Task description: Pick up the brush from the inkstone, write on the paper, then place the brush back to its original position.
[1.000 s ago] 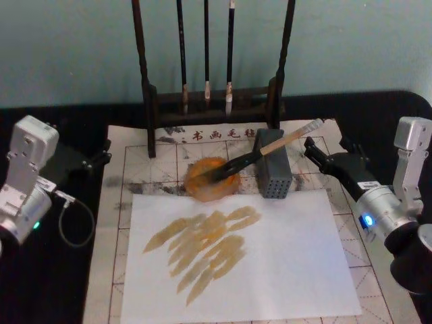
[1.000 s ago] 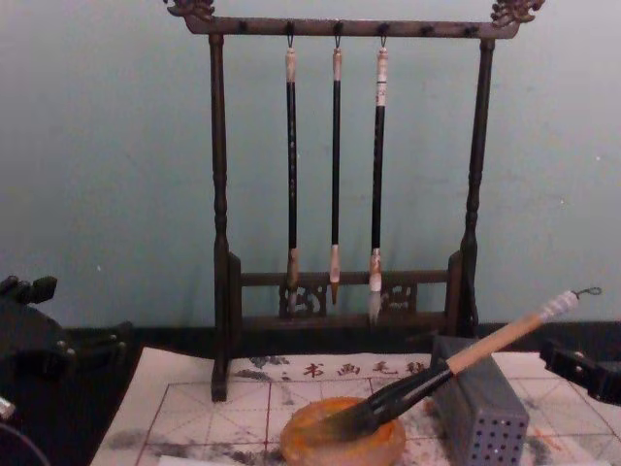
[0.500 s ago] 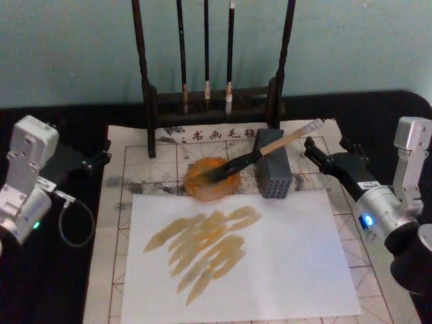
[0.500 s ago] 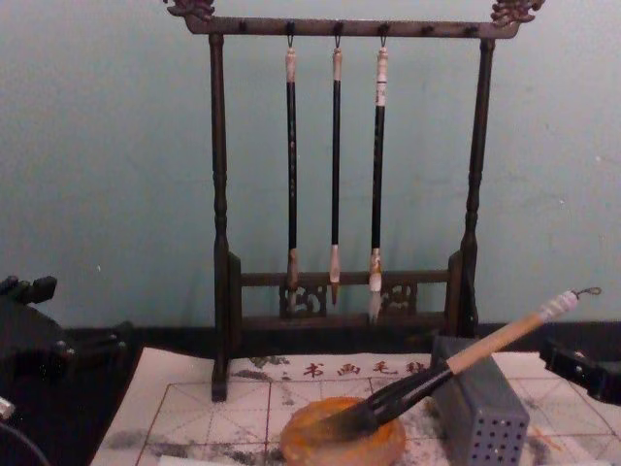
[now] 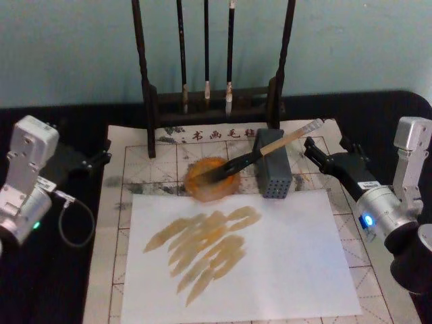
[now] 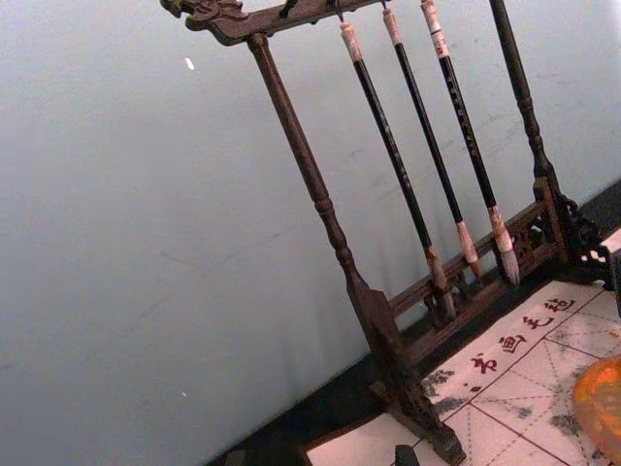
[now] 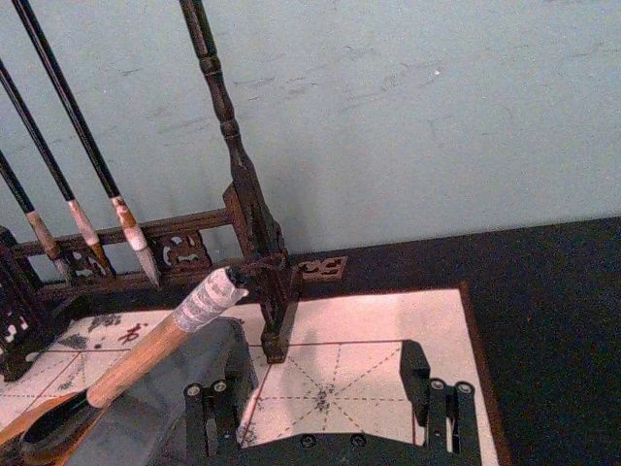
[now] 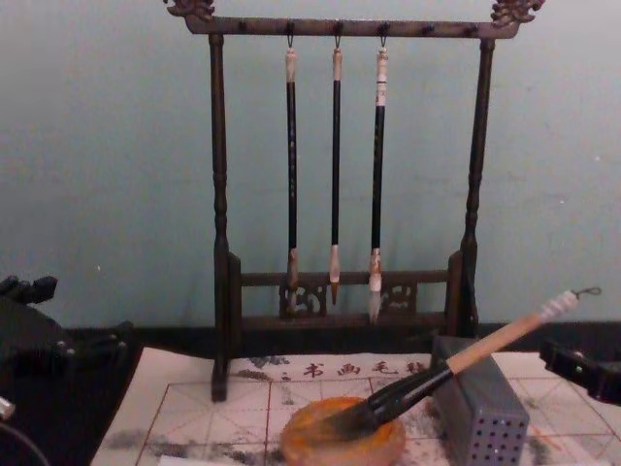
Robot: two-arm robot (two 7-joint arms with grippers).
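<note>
The brush [image 5: 260, 150] is lying with its inky tip in the inkstone [image 5: 211, 179] and its handle leaning on the grey perforated block [image 5: 273, 173] just beside the inkstone. The right gripper [image 5: 329, 152] is waiting near the white-wrapped end, beyond the block from the inkstone, with its fingers [image 7: 414, 369] open and holding nothing. To grasp well, I think it should be closing on the tan handle above the block, keeping the tilt, then lifting so the tip is not dragging ink over the rim. The left gripper [image 5: 98, 159] is resting well apart from the inkstone; it is fully open. The paper [image 5: 283, 270] is lying near the inkstone, carrying brown strokes. Inside the inkstone, orange ink is showing.
</note>
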